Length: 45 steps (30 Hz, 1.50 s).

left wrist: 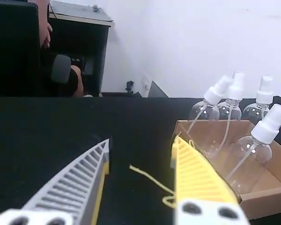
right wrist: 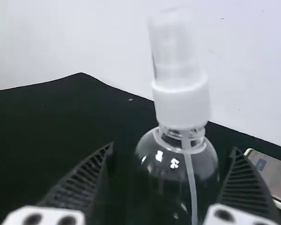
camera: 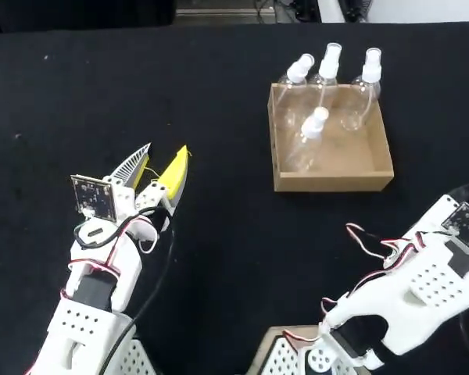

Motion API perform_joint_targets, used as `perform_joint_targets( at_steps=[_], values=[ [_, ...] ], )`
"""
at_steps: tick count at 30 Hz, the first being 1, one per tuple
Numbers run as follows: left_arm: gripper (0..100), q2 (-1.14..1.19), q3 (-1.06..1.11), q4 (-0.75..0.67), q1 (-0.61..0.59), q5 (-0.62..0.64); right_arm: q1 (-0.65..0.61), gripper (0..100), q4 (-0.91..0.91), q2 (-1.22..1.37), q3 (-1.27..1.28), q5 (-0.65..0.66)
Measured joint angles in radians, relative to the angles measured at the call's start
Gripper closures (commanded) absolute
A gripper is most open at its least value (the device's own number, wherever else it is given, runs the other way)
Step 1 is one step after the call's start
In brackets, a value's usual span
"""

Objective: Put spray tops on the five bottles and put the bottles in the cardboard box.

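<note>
Your cardboard box (camera: 333, 183) holds four spray-topped bottles (camera: 309, 139). Right of it, your right gripper (right wrist: 172, 150) jaws clamp a fifth bottle (right wrist: 175, 171); left of it, your left gripper (camera: 166, 150) jaws stand apart.

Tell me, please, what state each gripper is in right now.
Left gripper: open, empty.
Right gripper: closed on a bottle.
</note>
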Motion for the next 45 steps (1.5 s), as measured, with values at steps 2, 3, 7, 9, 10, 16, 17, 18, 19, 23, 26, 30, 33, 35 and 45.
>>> perform_joint_targets(
  at_steps=[2,3,7,9,10,16,17,18,19,23,26,30,33,35,45],
  values=[
    [79,0.000,0.000,0.000,0.000,0.000,0.000,72.7,0.000,0.000,0.000,0.000],
    [79,0.000,0.000,0.000,0.000,0.000,0.000,76.4,0.000,0.000,0.000,0.000],
    [79,0.000,0.000,0.000,0.000,0.000,0.000,91.7,0.000,0.000,0.000,0.003],
    [79,0.000,0.000,0.000,0.000,0.000,0.000,96.5,0.000,0.000,0.000,0.003],
    [79,0.000,0.000,0.000,0.000,0.000,0.000,98.0,0.000,0.000,0.000,0.003],
    [79,0.000,0.000,0.000,0.000,0.000,0.000,98.8,0.000,0.000,0.000,0.005],
    [79,0.000,0.000,0.000,0.000,0.000,0.000,98.8,0.000,0.000,0.000,0.005],
    [79,0.000,0.000,0.000,0.000,0.000,0.000,98.8,0.000,0.000,0.000,0.005],
    [79,0.000,0.000,0.000,0.000,0.000,0.000,98.8,0.000,-0.009,0.000,0.005],
    [79,0.000,0.000,0.000,0.000,0.000,0.000,98.8,0.000,-0.114,0.023,-0.029],
    [79,0.000,0.000,0.000,0.000,0.000,0.000,98.8,0.040,-0.264,0.086,-0.068],
    [79,0.000,0.000,0.000,0.000,0.000,-0.043,98.8,0.287,-0.512,0.097,-0.084],
    [79,0.000,0.000,0.000,0.000,0.000,-0.114,98.8,0.512,-0.677,0.098,-0.140],
    [79,0.000,0.000,0.000,0.000,0.000,-0.169,98.8,0.620,-0.772,0.098,-0.169],
    [79,0.000,0.000,0.000,0.000,-0.002,-0.446,98.8,0.795,-0.910,0.098,-0.163]
  ],
)
